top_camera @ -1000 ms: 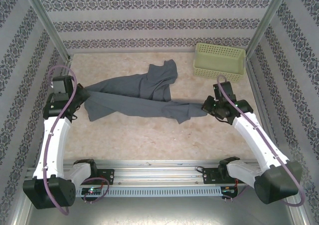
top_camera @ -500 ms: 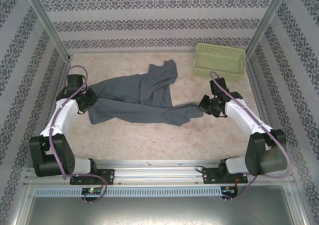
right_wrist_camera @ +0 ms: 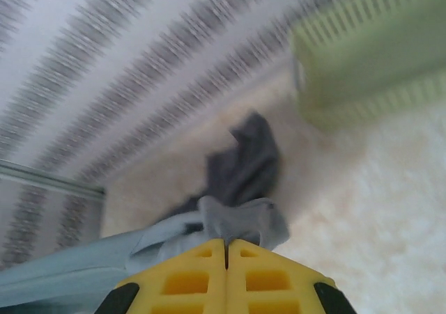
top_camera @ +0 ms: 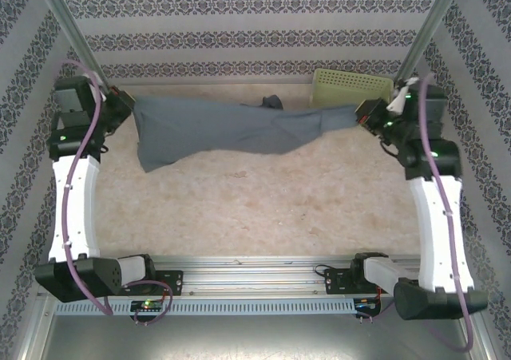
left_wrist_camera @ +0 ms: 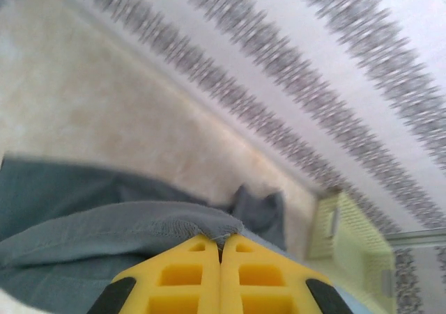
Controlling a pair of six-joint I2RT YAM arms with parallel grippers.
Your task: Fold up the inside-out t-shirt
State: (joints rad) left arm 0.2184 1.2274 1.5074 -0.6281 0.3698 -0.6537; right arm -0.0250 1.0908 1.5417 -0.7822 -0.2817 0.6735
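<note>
The slate blue-grey t-shirt (top_camera: 231, 124) hangs stretched in the air between both arms, sagging toward the table at its left end. My left gripper (top_camera: 128, 104) is raised at the far left and shut on the shirt's hemmed edge (left_wrist_camera: 174, 220). My right gripper (top_camera: 363, 112) is raised at the far right and shut on a bunched fold of the shirt (right_wrist_camera: 244, 220). A dark part of the shirt (right_wrist_camera: 244, 161) trails down toward the table below. Both wrist views are blurred by motion.
The pale yellow-green perforated basket (top_camera: 351, 85) stands at the back right, just behind the right gripper, and appears as the basket (left_wrist_camera: 348, 241) and the basket (right_wrist_camera: 369, 42) in the wrist views. Patterned walls enclose the marbled table (top_camera: 255, 208) on three sides.
Both arms have lifted and moved apart toward the back, pulling the shirt off the table and stretching it into a taut band.
</note>
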